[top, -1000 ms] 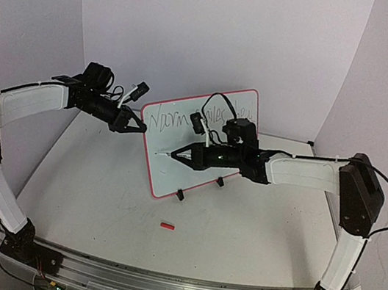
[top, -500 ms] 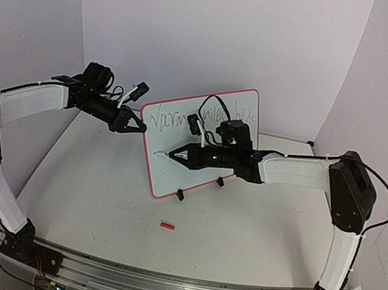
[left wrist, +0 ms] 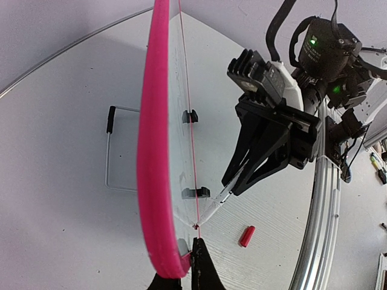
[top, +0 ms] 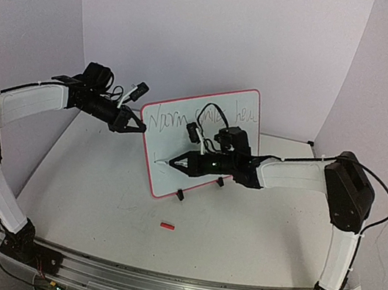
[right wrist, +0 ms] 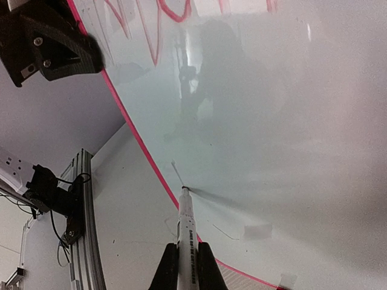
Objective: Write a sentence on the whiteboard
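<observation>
**Whiteboard pinned at its edge, marker tip on its face**

The whiteboard [top: 173,182] stood on edge near the middle of the worktop [top: 97,188], propped on two black clip feet [top: 180,195] and turned at an angle to the arms. The sentence [top: 164,121] ran as a handwritten scrawl along its top, partly hidden behind the right arm [top: 301,174].

The left jaws were closed on the board's left edge, pinching the pink rim [left wrist: 151,181]. The right jaws were clamped tight around a slim white marker [right wrist: 186,223]. Its tip touched the glossy face low down, close to the lower-left rim and well below the writing.

A small red cap-like piece [top: 167,225] lay on the worktop in front of the board, apart from both arms.
</observation>
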{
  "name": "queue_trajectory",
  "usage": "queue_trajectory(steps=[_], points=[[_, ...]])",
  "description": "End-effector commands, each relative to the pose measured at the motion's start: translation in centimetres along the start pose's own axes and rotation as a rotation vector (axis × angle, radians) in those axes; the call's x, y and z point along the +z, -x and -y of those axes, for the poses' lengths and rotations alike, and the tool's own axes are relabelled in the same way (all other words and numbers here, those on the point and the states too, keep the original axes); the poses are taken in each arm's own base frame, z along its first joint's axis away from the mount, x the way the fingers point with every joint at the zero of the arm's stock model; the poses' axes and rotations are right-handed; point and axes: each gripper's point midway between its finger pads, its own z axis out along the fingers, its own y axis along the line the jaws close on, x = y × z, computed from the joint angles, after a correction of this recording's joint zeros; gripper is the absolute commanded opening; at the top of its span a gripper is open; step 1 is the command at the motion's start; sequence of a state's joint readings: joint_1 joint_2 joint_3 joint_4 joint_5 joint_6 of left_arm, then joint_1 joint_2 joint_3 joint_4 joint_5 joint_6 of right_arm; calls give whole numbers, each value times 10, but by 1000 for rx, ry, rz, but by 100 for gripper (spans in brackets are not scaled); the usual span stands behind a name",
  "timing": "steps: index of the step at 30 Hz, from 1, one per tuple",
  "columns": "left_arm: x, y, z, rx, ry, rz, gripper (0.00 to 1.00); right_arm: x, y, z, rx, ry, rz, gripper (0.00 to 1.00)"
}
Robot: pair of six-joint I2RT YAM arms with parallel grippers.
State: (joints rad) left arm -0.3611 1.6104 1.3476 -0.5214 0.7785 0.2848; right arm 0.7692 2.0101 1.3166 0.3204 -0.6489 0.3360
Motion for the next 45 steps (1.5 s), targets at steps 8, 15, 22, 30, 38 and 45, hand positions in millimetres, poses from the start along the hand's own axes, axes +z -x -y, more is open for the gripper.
queue_trajectory(steps=[8, 15, 22, 30, 38, 45], points=[[2, -13, -3, 71, 52, -55, 0, 3, -11, 24, 31, -77, 13, 0], [2, -13, -3, 71, 52, -54, 0, -2, 9, 15, 40, -50, 90, 0], [2, -13, -2, 72, 51, -53, 0, -5, 16, 12, 49, -40, 132, 0], [2, -13, -2, 71, 50, -53, 0, -9, 16, 17, 49, -75, 152, 0], [2, -13, -2, 70, 48, -54, 0, -18, 16, 26, 58, -126, 181, 0], [2, -13, -2, 70, 47, -54, 0, -17, 8, 32, 69, -136, 168, 0]])
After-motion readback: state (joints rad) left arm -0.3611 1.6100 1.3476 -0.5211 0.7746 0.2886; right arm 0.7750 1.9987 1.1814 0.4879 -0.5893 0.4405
